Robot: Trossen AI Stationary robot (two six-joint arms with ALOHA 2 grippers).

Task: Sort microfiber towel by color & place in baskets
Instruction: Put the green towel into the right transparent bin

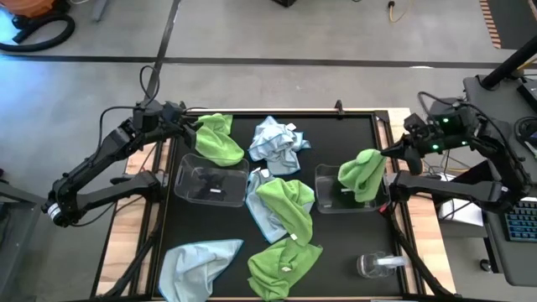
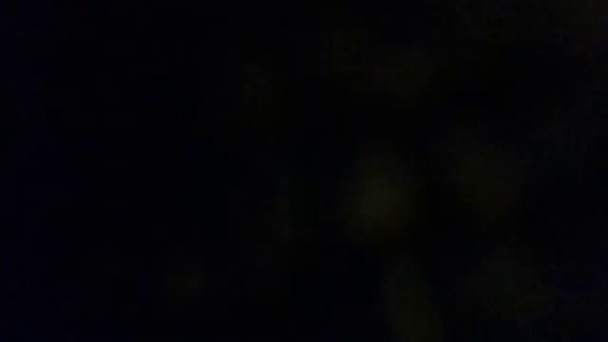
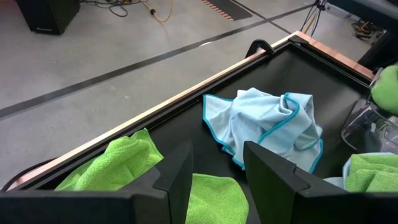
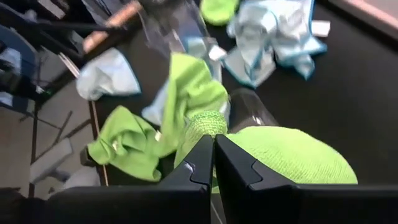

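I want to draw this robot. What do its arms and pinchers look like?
Both arms are black, built of jointed tube sections with black cables looping near them. The left arm has a white band near its base. The right arm shows small green lights. The left gripper and the right gripper each have two flat, angular, matte black fingers.

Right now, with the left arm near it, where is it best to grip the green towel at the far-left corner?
Probably from above, on the raised fold of the green towel nearest the left gripper. It lies crumpled on the mat, bunched higher there, and the fingers already stand part open well above it.
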